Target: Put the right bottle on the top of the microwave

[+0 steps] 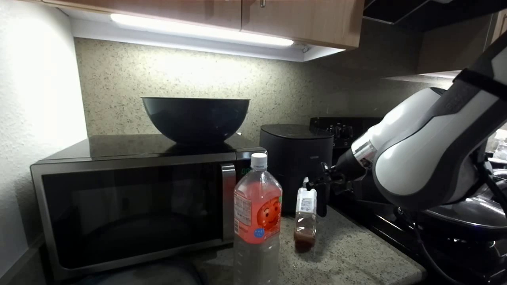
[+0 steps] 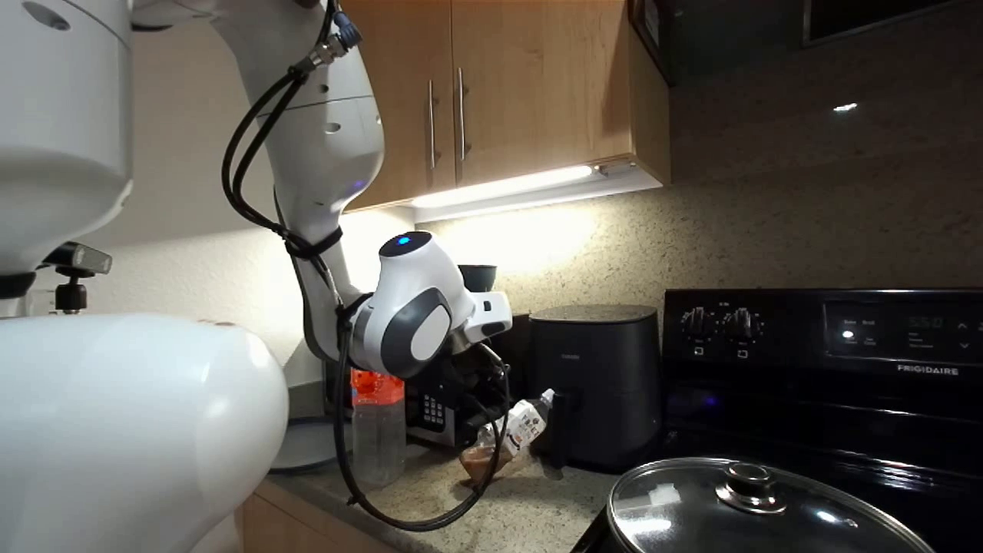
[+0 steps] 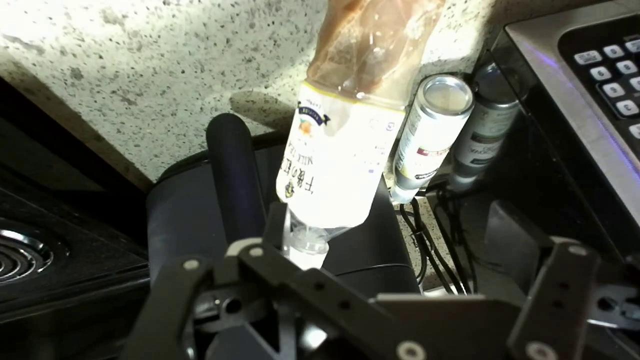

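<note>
Above the bench [image 1: 356, 245], claw [image 3: 396, 226] wide, near top of small bottle [image 3: 340, 155], contact unclear. Bottle leans toward air fryer [image 2: 607, 376], between big bottle [image 1: 258, 213] and bench edge by stove [image 2: 783, 330]. Microwave [image 1: 134, 209] toward opposite edge, bowl [image 1: 194, 120] on top.

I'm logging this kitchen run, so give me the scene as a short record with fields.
Small bottle: tilted, capped, brownish liquid at the bottom
Pincer: open; contact with the small bottle unclear
Microwave: dark bowl on top
Large bottle: upright, red-labelled
Black appliance: beside the microwave
Task status: small bottle not yet on the microwave
</note>
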Action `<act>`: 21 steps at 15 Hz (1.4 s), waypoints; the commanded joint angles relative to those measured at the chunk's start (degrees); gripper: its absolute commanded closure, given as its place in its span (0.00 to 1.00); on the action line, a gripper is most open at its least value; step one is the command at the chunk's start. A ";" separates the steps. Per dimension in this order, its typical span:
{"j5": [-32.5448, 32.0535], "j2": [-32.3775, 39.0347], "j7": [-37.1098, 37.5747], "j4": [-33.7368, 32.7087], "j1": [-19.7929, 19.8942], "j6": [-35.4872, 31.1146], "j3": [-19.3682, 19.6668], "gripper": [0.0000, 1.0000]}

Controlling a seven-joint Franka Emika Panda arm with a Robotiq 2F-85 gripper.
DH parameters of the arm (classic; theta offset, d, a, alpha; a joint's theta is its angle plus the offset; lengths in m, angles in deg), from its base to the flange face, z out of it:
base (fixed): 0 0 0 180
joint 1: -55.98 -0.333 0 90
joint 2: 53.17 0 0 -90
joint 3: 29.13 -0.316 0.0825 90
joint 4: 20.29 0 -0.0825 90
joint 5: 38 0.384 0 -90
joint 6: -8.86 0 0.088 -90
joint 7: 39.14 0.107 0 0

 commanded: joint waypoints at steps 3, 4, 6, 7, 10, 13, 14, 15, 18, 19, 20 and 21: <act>-8.79 3.97 7.73 -5.50 1.87 3.40 0.15 0.00; -9.82 4.88 8.94 -6.50 2.59 3.78 -0.16 0.00; -6.48 3.30 5.91 -5.40 3.32 3.57 -1.83 0.00; -5.65 4.00 5.78 -6.30 7.31 4.32 -5.80 0.00; -5.36 5.39 5.78 -7.39 11.53 4.48 -9.62 0.00; -5.13 7.29 8.94 -7.94 12.84 4.23 -10.71 0.00; -5.27 7.71 9.88 -8.00 13.19 4.44 -11.04 0.00; -5.37 8.43 10.66 -8.16 13.52 4.63 -11.30 0.00; -5.78 10.49 12.67 -8.82 15.07 5.12 -12.66 0.00; -5.90 11.13 13.22 -9.08 15.70 5.16 -13.29 0.00; -6.24 11.69 13.39 -9.45 16.38 5.48 -13.92 0.00; -6.05 12.67 11.60 -10.21 15.58 6.22 -12.65 0.00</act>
